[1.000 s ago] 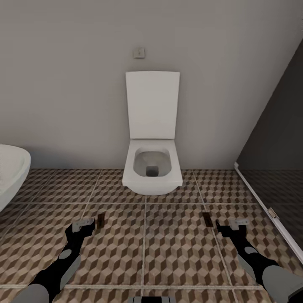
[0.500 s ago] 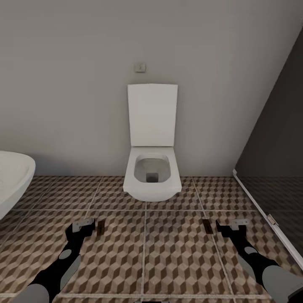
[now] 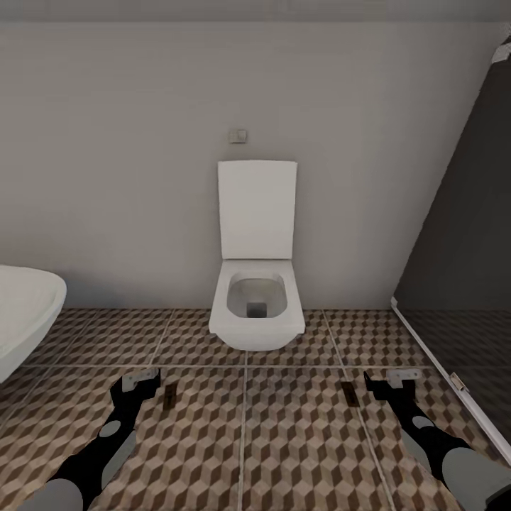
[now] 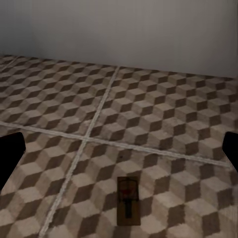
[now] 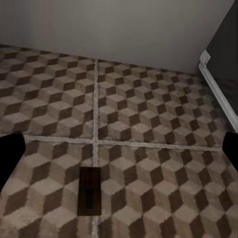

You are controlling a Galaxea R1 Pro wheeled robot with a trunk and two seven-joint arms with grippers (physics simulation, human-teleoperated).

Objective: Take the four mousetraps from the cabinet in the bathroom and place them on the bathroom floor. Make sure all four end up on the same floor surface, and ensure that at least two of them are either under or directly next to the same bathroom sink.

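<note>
Low in the head view, one mousetrap lies flat on the cube-patterned bathroom floor just beside the left gripper; another mousetrap lies near the right gripper; both grippers spread wide, holding nothing; white toilet at centre.
</note>
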